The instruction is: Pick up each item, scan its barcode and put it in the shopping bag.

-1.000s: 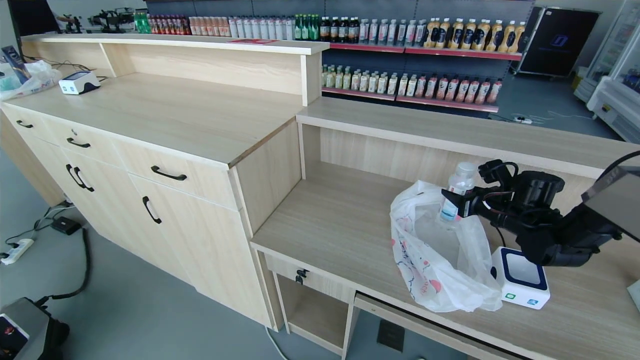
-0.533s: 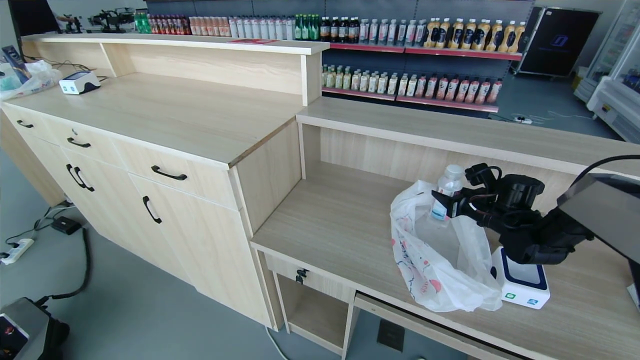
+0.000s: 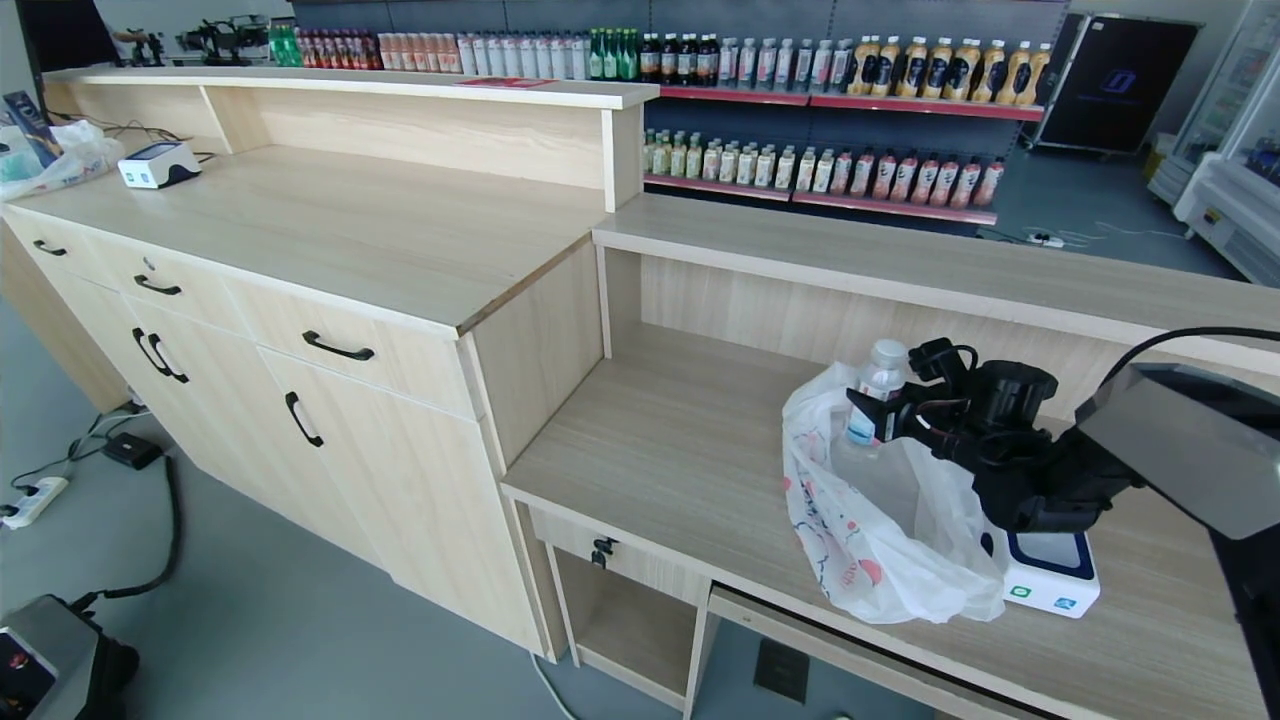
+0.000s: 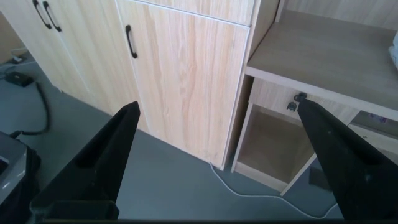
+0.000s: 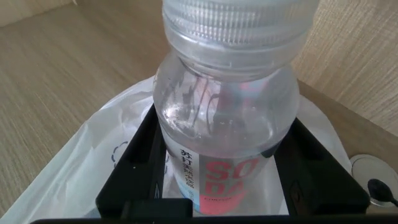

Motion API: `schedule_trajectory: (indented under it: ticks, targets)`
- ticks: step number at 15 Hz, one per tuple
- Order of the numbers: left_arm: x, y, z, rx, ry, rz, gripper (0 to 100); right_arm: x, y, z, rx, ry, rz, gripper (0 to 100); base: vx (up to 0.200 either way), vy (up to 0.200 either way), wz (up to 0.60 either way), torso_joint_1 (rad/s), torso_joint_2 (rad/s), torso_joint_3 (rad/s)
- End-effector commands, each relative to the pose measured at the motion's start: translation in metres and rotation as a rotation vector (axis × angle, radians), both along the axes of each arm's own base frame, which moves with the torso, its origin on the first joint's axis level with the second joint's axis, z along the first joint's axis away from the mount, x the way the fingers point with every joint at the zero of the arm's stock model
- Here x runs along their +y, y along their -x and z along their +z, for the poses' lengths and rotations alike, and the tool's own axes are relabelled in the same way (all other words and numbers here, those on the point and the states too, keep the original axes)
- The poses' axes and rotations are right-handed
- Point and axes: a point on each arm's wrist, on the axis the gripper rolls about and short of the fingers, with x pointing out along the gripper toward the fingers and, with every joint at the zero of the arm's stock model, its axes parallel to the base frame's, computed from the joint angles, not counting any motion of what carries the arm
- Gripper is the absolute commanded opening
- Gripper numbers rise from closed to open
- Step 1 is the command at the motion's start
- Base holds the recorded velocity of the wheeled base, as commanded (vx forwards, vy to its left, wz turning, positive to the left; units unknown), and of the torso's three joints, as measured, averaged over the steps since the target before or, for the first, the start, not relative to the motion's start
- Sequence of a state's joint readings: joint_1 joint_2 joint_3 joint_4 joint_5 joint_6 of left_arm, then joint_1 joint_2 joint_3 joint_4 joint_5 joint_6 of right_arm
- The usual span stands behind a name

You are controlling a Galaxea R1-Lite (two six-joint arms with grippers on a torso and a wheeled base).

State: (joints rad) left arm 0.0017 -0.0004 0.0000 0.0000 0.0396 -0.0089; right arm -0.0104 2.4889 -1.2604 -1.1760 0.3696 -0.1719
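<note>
My right gripper (image 3: 868,412) is shut on a clear water bottle (image 3: 868,398) with a white cap, holding it upright over the mouth of the white plastic shopping bag (image 3: 870,520) on the low counter. The bottle's lower half is inside the bag. Up close in the right wrist view, the bottle (image 5: 229,112) sits clamped between the black fingers (image 5: 134,180), with the bag (image 5: 81,155) beneath it. A white and blue barcode scanner (image 3: 1045,575) stands just right of the bag. In the left wrist view, my left gripper (image 4: 217,162) hangs open over the floor beside the cabinets.
The low wooden counter (image 3: 680,440) has free room left of the bag. A raised ledge (image 3: 900,255) runs behind it and a taller cabinet counter (image 3: 330,230) stands at the left. Shelves of bottled drinks (image 3: 800,110) line the back.
My right arm has moved left and down, carrying the bottle lower into the bag's mouth. The bag and scanner have stayed put.
</note>
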Motion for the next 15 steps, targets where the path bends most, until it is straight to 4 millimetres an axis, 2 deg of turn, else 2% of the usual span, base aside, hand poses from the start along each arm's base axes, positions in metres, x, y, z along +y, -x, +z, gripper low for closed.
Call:
schedule_trajectory:
  ticks: [1, 5, 8, 9, 11, 15]
  targets:
    - [0.000, 0.000, 0.000, 0.000, 0.000, 0.000, 100, 0.003, -0.003, -0.012, 0.018, 0.001, 0.006, 0, 0.000, 0.000, 0.00, 0.000, 0.00, 0.000]
    - [0.000, 0.000, 0.000, 0.000, 0.000, 0.000, 100, 0.003, -0.002, -0.019, 0.030, 0.013, 0.005, 0, 0.000, 0.000, 0.00, 0.000, 0.00, 0.000]
    - [0.000, 0.000, 0.000, 0.000, 0.000, 0.000, 100, 0.003, -0.001, -0.018, 0.028, 0.014, 0.004, 0, 0.000, 0.000, 0.00, 0.000, 0.00, 0.000]
    - [0.000, 0.000, 0.000, 0.000, 0.000, 0.000, 100, 0.003, -0.001, -0.017, 0.028, 0.014, 0.004, 100, 0.000, 0.000, 0.00, 0.000, 0.00, 0.000]
    - [0.000, 0.000, 0.000, 0.000, 0.000, 0.000, 100, 0.003, 0.003, -0.006, 0.021, 0.013, 0.005, 100, 0.000, 0.000, 0.00, 0.000, 0.00, 0.000]
    - [0.000, 0.000, 0.000, 0.000, 0.000, 0.000, 100, 0.002, 0.033, 0.060, 0.040, 0.011, 0.005, 100, 0.000, 0.000, 0.00, 0.000, 0.00, 0.000]
